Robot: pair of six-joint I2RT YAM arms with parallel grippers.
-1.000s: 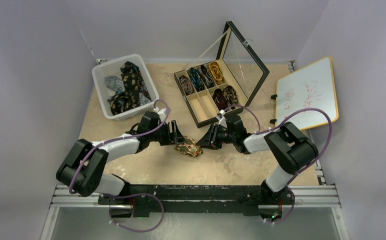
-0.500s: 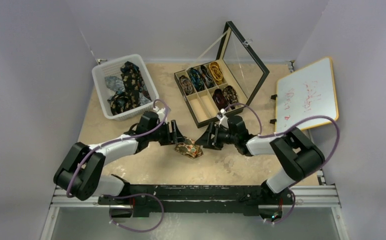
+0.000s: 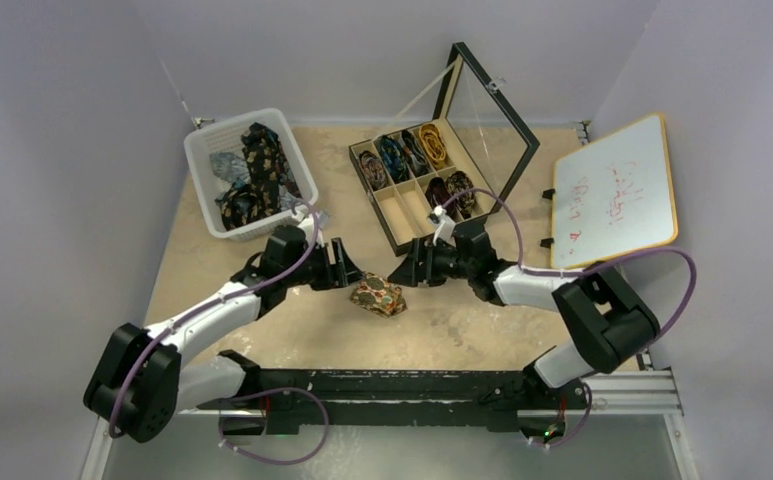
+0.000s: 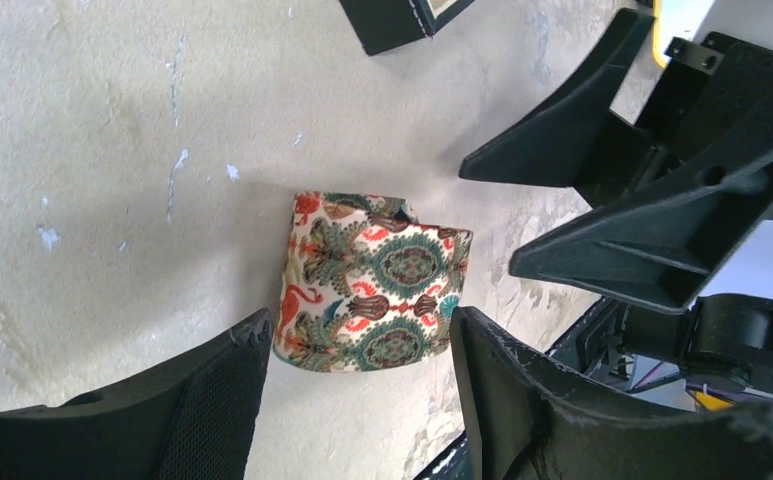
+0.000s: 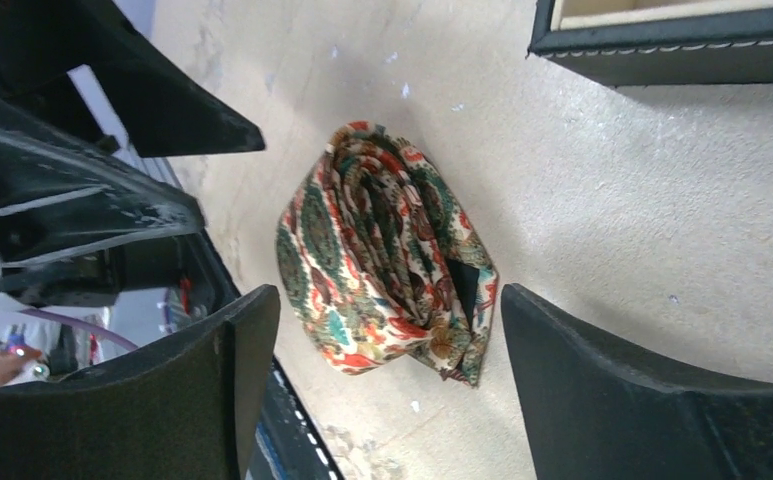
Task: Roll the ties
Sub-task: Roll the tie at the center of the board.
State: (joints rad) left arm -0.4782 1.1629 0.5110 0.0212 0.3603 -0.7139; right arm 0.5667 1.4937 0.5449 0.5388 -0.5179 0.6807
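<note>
Now: we note the left pincer and the right pincer both released, jaws wide, grasping nothing, each poised just above the coiled tan-orange paisley fabric tie. The tie lies on the beige speckled worktop between the two, slightly toward the bases, its long axis running left-right. We judge neither arm clearly nearer.

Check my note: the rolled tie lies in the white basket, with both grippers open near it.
Wrong place: the rolled tie lies on the table, not in the white basket; the top external view shows it. The left gripper and right gripper are open near it.
</note>
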